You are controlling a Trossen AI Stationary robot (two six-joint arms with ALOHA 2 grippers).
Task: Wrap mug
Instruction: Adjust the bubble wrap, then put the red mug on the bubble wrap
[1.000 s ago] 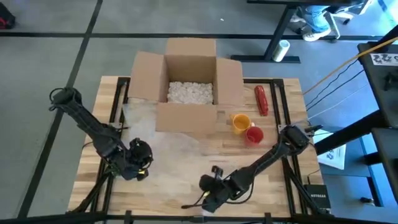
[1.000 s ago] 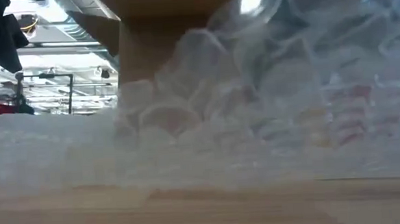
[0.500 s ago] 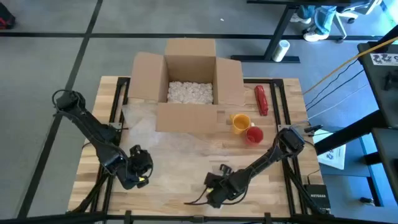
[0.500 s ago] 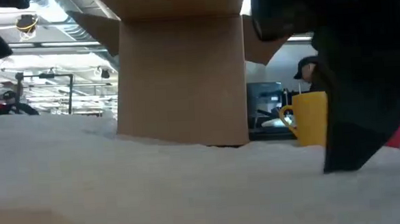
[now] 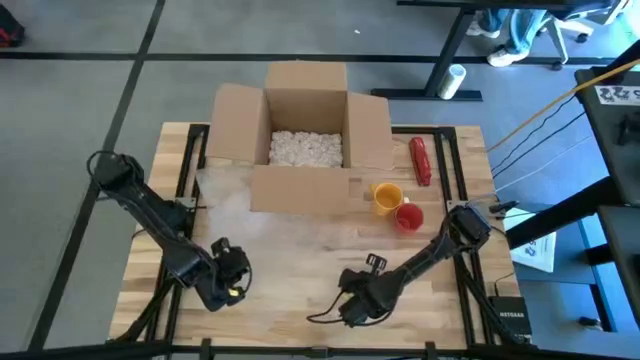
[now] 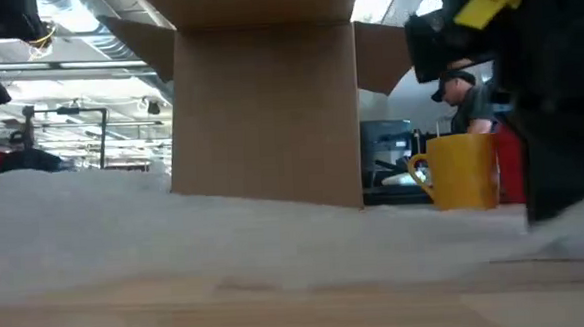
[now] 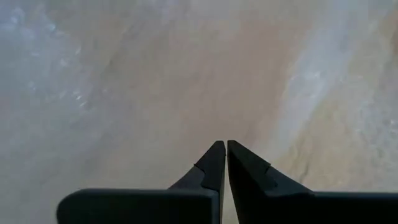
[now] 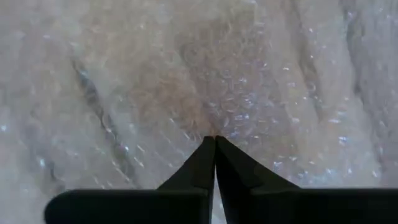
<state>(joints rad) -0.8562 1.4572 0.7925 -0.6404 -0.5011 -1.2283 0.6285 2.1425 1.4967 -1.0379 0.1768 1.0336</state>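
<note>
Bubble wrap [image 5: 290,235] lies flat beneath both closed, empty grippers, left [image 5: 228,285] and right [image 5: 352,305]; the mug [image 5: 387,197] must be placed on it next.

Sitting at far middle of wooden tabletop [image 5: 300,270]: open cardboard box [image 5: 305,135], flaps spreading outward, white packing peanuts [image 5: 305,148] filling the inside. Lying just right of box near far right corner: red cylindrical obj [image 5: 420,160], lengthwise front-to-back. Resting on grey floor [image 5: 120,60] beyond tabletop, near a dark desk leg: white roll [image 5: 453,80]. Trailing over right side of floor: orange cable [image 5: 560,100]. Showing in low view behind the box: person in dark cap [image 6: 466,99], standing in the room w/ shelving farther left.
</note>
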